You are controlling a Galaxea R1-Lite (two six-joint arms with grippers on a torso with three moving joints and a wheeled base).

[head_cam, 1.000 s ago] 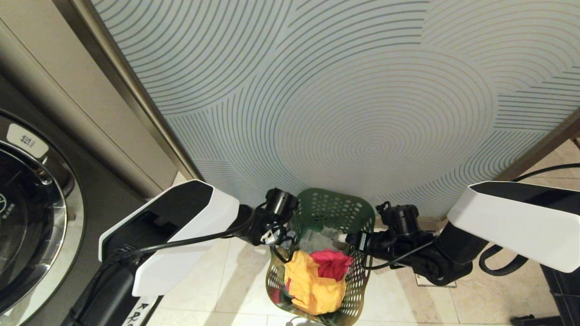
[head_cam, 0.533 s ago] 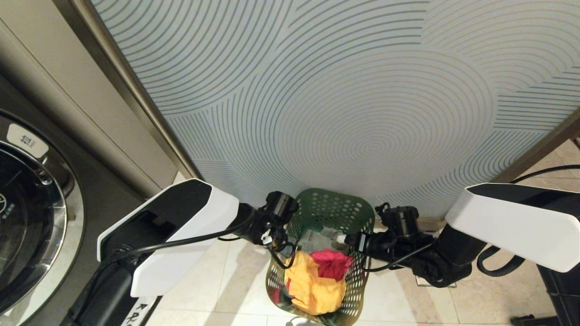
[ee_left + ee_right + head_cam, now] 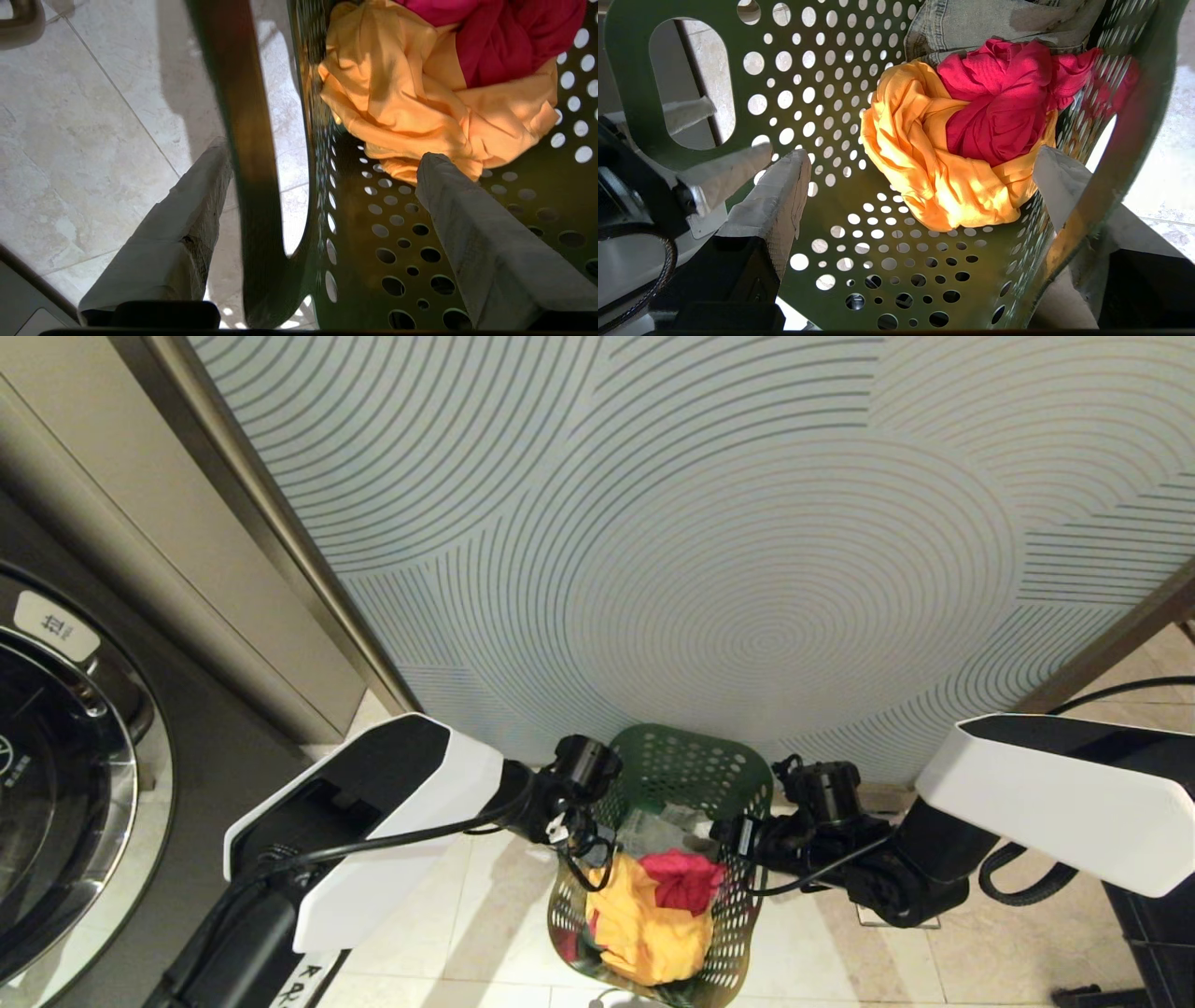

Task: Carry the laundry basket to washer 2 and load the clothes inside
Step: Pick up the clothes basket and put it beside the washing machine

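— Straddling the laundry basket (image 3: pixel 686 775) rim on both sides, right at the handle cut-outs.

— Left gripper (image 3: pixel 322 205)?

— Spread wide, one finger (image 3: pixel 173 242) outside over the floor tiles (image 3: pixel 84 140), the other inside above the perforated wall, basket rim between the jaws; no firm contact visible, nothing clamped.

— Right gripper (image 3: pixel 920 186)?

— Also fully apart, one finger (image 3: pixel 775 196) inside the basket, the other beyond the opposite rim; rim between the jaws, not pinched.

— Clothes?

— Heaped in the basket bottom, beyond both jaws: yellow garment (image 3: pixel 924 168) in front, pink-red garment (image 3: pixel 999 102) atop it, grey garment (image 3: pixel 971 23) behind.

— Basket location?

— Standing on the floor against the striped wall panel (image 3: pixel 700 523), between the two jaws in the head view.

— Washer?

— Dark front-load washer (image 3: pixel 56 775) well off to the left of the left jaws, door shut; number label out of view, so cannot tell which.
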